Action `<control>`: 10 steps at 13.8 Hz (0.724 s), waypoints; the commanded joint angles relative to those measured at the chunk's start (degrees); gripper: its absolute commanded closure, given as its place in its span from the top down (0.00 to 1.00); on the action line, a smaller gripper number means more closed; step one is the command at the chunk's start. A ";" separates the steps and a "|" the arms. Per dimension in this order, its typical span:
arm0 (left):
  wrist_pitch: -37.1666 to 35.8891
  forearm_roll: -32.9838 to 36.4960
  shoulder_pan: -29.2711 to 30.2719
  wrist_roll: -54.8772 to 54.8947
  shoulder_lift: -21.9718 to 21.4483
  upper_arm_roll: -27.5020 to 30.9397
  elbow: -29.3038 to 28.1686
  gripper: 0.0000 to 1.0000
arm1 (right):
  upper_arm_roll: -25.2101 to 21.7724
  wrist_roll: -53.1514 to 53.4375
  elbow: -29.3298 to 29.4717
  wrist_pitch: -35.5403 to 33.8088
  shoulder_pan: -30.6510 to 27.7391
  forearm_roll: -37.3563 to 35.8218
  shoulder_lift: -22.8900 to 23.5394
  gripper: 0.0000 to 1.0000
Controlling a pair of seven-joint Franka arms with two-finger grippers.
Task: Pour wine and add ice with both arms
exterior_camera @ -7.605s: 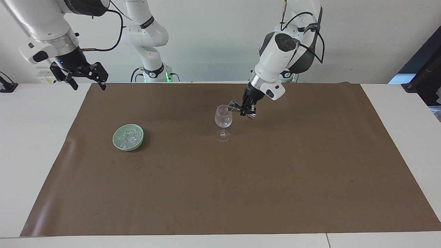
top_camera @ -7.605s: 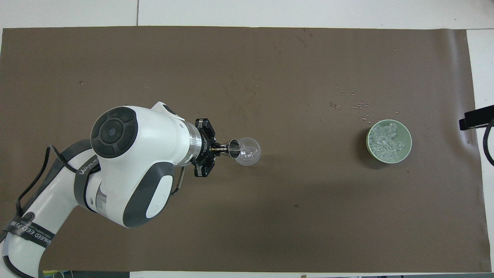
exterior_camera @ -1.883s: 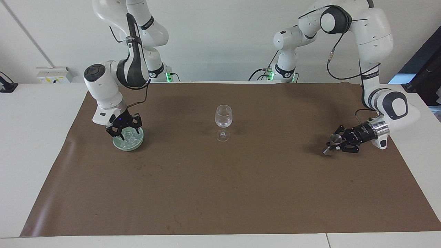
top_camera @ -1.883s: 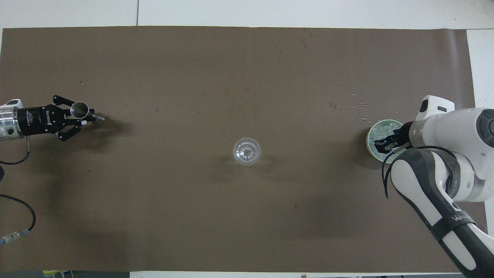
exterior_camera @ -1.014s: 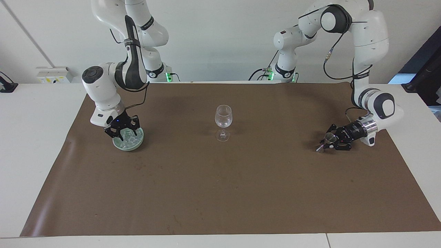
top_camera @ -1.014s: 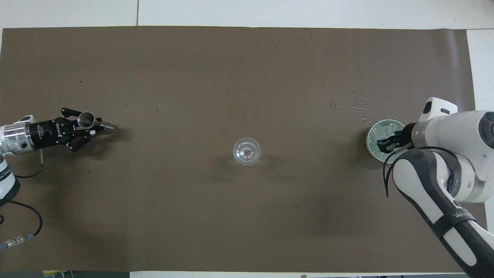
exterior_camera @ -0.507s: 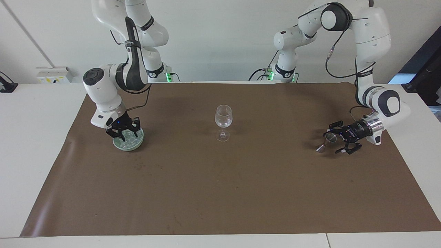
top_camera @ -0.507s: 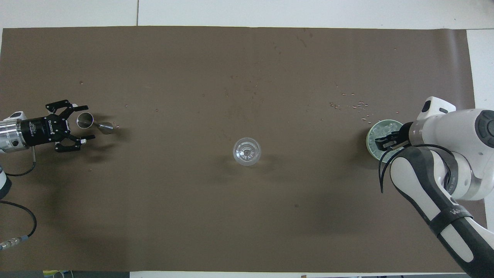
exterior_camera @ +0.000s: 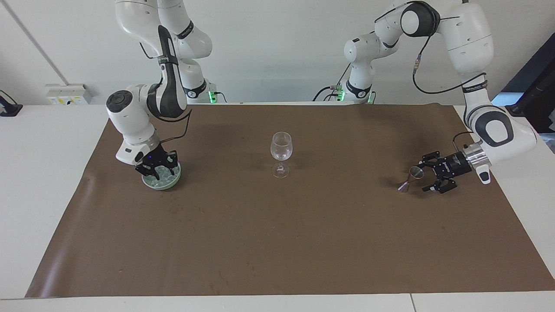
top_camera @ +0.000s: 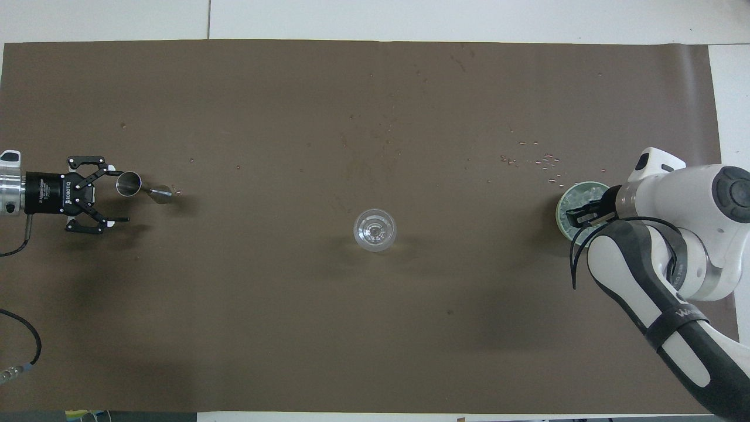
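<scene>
The left gripper [exterior_camera: 427,172], fingers spread, is now lying clear of the jigger [exterior_camera: 409,178], having released it; the jigger is standing upright on the table, mouth up. The right gripper [exterior_camera: 157,167] is dipping into the ice [exterior_camera: 164,174] in the bowl [exterior_camera: 167,183] at the right arm's end; its fingers are part open.

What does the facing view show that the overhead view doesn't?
Facing only: both arm bases at the wall, and the clear stemmed wine glass in profile, stem and foot. Overhead only: small specks on the brown mat by the pale green bowl. Both: the open left end effector by the small metal jigger, the right end effector down at the bowl's ice.
</scene>
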 commanded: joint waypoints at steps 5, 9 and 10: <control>4.75 12.09 -2.34 1.95 -1.80 0.07 6.97 1.00 | 0.34 0.76 0.65 0.85 -0.18 0.75 1.25 0.54; 13.21 20.82 -8.41 1.87 -4.61 0.24 6.89 1.00 | 0.34 0.68 2.92 -5.20 -0.18 0.75 0.55 0.54; 12.95 21.61 -8.67 2.05 -6.10 0.24 6.89 1.00 | 0.34 0.59 3.11 -5.48 -0.18 0.75 0.46 0.54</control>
